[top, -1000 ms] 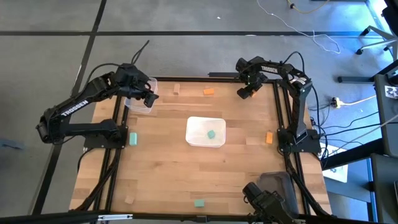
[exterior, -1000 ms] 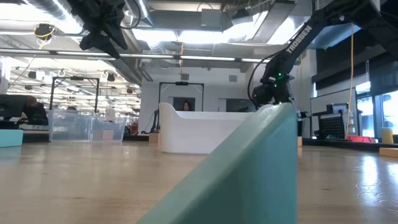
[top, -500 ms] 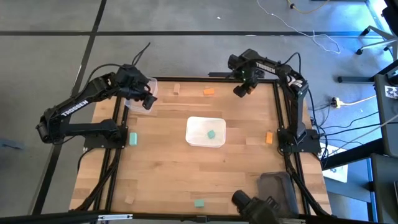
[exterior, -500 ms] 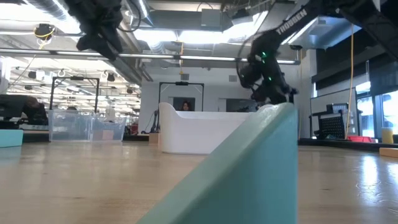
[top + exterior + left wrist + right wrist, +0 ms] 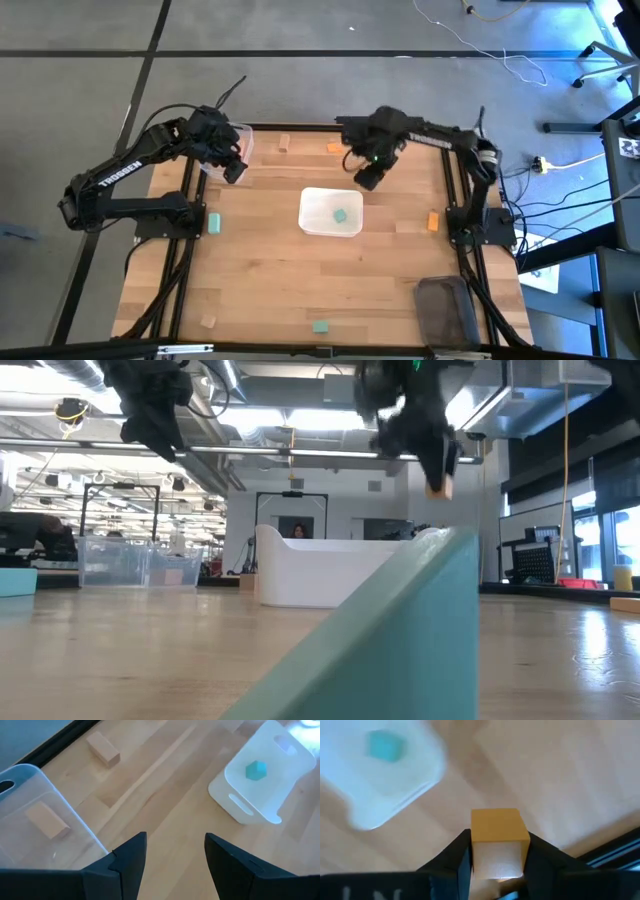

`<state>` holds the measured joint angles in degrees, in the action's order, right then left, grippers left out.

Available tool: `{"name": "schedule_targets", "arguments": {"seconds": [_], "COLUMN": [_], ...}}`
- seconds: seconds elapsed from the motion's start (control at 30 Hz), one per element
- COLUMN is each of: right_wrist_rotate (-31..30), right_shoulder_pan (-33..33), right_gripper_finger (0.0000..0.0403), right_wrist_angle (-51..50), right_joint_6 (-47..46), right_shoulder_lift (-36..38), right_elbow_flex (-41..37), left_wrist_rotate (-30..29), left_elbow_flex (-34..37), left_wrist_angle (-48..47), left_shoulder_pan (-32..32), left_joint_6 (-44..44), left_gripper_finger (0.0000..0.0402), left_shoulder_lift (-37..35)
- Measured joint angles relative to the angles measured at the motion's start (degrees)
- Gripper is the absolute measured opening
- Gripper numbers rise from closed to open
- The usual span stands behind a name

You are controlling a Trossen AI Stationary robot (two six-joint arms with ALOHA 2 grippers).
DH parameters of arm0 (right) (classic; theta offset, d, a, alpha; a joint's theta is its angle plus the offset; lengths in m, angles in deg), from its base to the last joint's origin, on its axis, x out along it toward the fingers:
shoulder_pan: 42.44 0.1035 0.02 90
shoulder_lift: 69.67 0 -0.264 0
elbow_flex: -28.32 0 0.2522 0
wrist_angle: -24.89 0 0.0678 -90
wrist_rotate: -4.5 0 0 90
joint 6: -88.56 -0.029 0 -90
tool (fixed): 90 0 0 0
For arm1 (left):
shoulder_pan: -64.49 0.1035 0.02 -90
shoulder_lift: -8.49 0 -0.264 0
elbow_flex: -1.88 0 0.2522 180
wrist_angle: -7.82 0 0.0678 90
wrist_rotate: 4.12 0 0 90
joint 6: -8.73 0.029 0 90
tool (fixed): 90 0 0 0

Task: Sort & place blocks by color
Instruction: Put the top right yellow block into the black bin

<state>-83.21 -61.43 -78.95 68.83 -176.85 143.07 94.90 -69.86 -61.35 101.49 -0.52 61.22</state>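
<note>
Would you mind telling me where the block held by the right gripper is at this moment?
The orange block sits clamped in the right gripper, raised above the table just off the far right corner of the white tray, which holds a teal block.

Bare bench [image 5: 270,270] is left open between the white tray [image 5: 316,225] and the clear tub [image 5: 232,160] — only a wooden block [image 5: 284,143] and an orange block [image 5: 336,148] lie at the far edge. Just beyond the tray's far right corner hangs the right gripper [image 5: 366,178].
</note>
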Motion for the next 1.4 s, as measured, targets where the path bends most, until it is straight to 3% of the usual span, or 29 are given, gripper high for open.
{"name": "schedule_targets", "arguments": {"seconds": [0.27, 0.47, 0.67, 0.93, 1.1, 1.4], "right_wrist_rotate": [0.1, 1.26, 9.32, 12.38, 7.21, 8.76], "right_shoulder_pan": [16.96, 28.41, 40.86, 55.77, 62.26, 63.61], "right_gripper_finger": [0.0131, 0.0131, 0.0131, 0.0131, 0.0131, 0.0131], "right_wrist_angle": [0.13, 0.03, 0.77, 15.42, 22.27, 38.6], "right_joint_6": [-24.65, -47.77, -70.6, -96.36, -112.28, -114.56], "right_shoulder_lift": [8.14, 14.65, 20.52, 21.92, 21.92, 21.88], "right_elbow_flex": [-0.83, -8.68, -18.65, -27.68, -33.69, -47.57], "left_wrist_rotate": [4.54, 8.12, 8.14, 7.82, 7.77, 6.7], "left_elbow_flex": [0.0, 0.0, 0.02, 0.0, 0.0, 0.0], "left_wrist_angle": [-0.11, -0.07, -0.07, 0.42, 1.18, 2.79], "left_shoulder_pan": [-0.02, -0.02, 0.0, 0.0, 0.0, -0.02], "left_joint_6": [5.93, 7.51, 8.32, 7.91, 7.86, 4.98], "left_gripper_finger": [0.0193, 0.0193, 0.0193, 0.0193, 0.0193, 0.0193], "left_shoulder_lift": [0.0, 0.0, 0.0, 0.0, 0.0, 0.0]}}
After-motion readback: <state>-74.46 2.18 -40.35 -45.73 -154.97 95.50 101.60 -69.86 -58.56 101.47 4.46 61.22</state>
